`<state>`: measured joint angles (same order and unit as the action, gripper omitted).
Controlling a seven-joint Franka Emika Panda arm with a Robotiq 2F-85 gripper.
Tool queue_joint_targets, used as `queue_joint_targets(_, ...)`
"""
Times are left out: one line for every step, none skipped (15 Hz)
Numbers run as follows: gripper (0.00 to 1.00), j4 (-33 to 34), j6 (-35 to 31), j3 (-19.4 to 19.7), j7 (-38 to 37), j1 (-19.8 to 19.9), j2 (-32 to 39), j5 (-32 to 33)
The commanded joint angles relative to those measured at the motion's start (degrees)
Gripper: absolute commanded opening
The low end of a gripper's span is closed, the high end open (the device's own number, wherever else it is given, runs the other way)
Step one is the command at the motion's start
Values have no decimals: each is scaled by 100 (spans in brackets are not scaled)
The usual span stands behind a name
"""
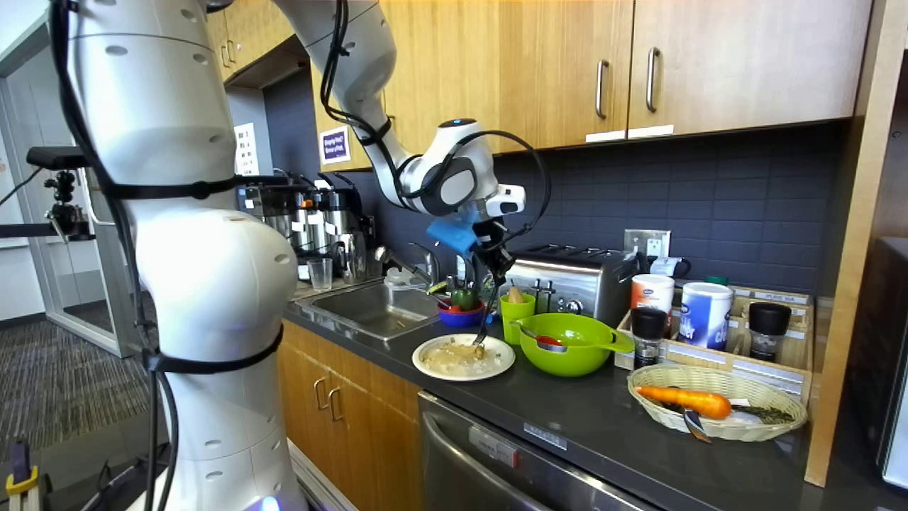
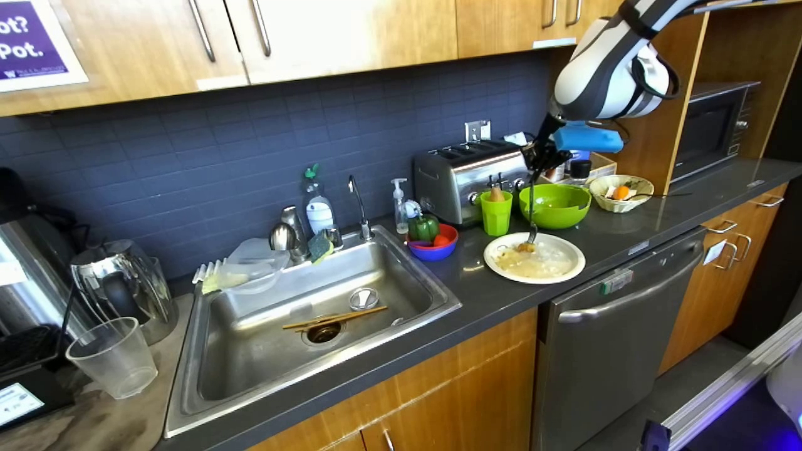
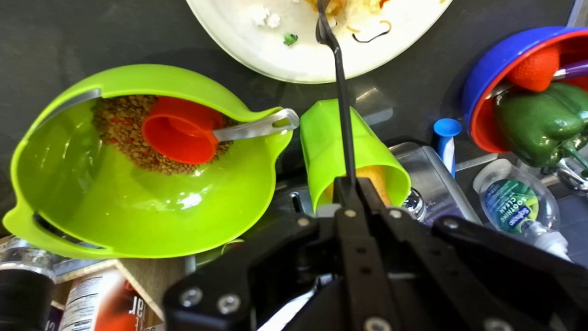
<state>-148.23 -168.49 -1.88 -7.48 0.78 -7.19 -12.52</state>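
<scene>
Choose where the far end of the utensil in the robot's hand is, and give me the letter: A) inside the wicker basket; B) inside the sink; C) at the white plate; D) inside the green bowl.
C: in the wrist view the utensil runs from the hand to the white plate, and both exterior views show its end at a lump of food there.

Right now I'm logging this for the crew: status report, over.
Gripper closed on fork. Fork head down at food on white plate. Possibly in the way: green cup and green bowl close by.
</scene>
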Motion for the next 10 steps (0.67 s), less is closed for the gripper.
queue_joint_targets(1, 107, -14, 58, -68, -83, 89, 2)
queue_joint_targets(1, 120, -10, 58, -68, -84, 96, 0)
queue_joint_targets(1, 129, -8, 53, -79, -78, 101, 13)
queue_joint_targets(1, 134, -10, 51, -87, -74, 103, 23)
queue_joint_targets(1, 142, -11, 47, -102, -68, 122, 36)
queue_joint_targets(1, 158, -4, 50, -91, -78, 158, 12)
queue_joint_targets(1, 166, -2, 52, -78, -87, 187, -9)
queue_joint_targets(1, 173, 3, 51, -75, -92, 218, -17)
queue_joint_targets(1, 175, 5, 49, -73, -94, 237, -20)
queue_joint_targets(1, 181, 7, 49, -71, -95, 258, -21)
